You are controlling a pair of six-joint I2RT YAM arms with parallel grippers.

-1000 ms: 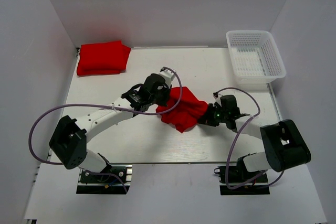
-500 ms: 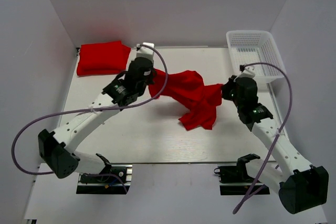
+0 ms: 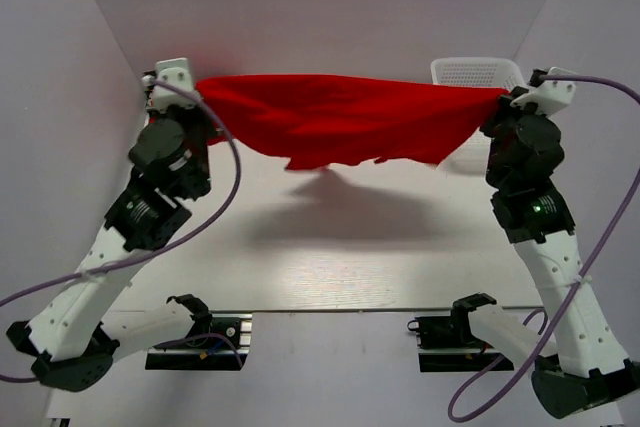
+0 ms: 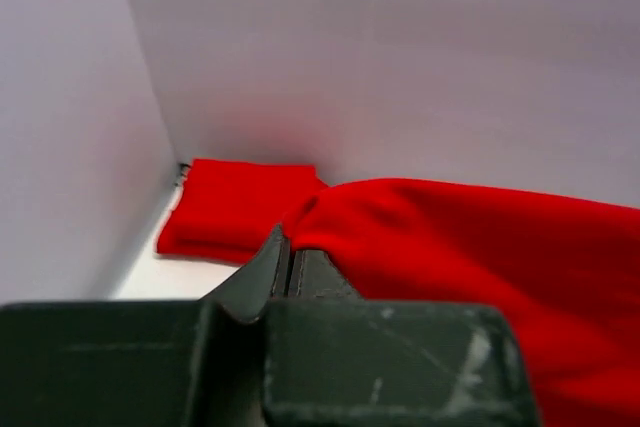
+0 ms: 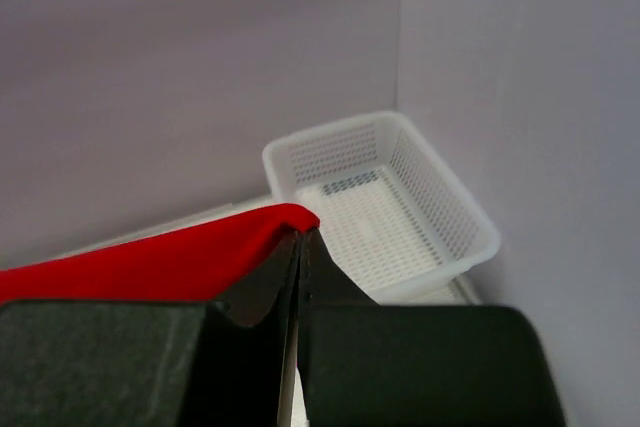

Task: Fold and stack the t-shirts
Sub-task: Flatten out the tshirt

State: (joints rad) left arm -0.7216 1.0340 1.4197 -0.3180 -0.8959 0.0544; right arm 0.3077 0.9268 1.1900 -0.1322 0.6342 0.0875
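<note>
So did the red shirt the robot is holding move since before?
Yes. The held t-shirt rose off the table and spread wide; its right end now covers part of the white basket, which stayed put.

A raised t-shirt (image 3: 340,117) spans above the bench (image 3: 350,247) from the left fingers (image 4: 262,267) to the right fingers (image 5: 265,285); a folded t-shirt (image 4: 235,209) lies far left, a basket (image 5: 440,217) far right behind it.

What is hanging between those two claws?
A red t-shirt, stretched in the air from the left gripper to the right gripper; the top view shows it.
</note>
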